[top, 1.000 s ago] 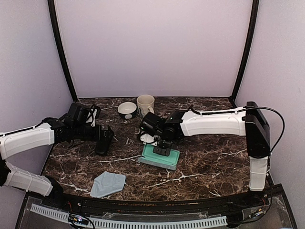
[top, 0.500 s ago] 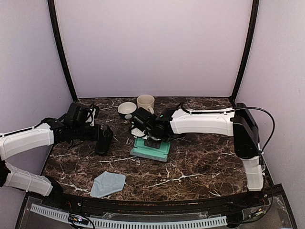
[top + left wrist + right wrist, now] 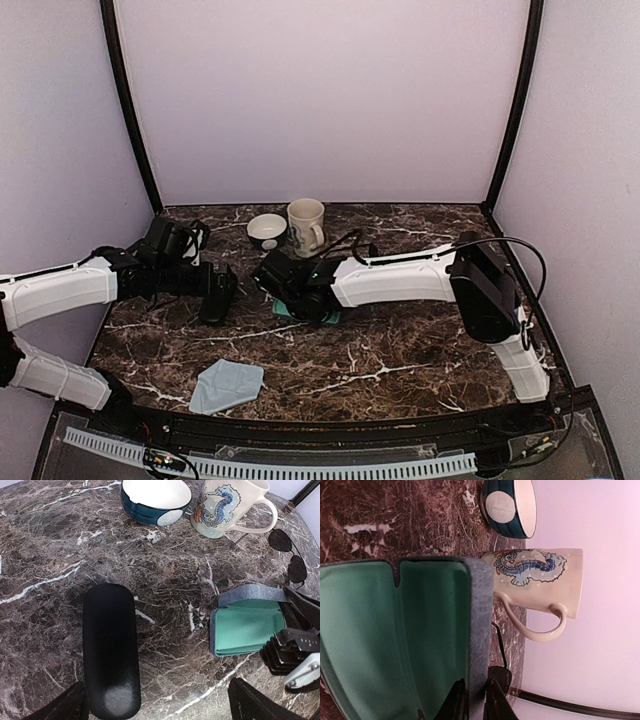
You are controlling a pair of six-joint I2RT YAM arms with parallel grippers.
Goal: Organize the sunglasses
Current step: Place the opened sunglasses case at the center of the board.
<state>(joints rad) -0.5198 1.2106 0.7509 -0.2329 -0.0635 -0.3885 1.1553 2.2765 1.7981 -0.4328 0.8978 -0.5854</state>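
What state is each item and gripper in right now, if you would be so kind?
Grey hard case: open, green lining up.
Black oval case: closed, lying flat.
Wire sunglasses: on table, outside either case.
Bowl: upright, looks empty.
Mug: upright.
Right gripper: shut on the hard case's wall.
Left gripper: open.

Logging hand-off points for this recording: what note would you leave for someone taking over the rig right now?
Left gripper open, hovering over the black oval case.
Right gripper shut on the wall of the grey-blue case, which lies open, teal inside empty.
Wire-framed sunglasses lie on the table beside the mug; I cannot make out a second pair.
Done: case open. Left: glasses into a case, lid closed.
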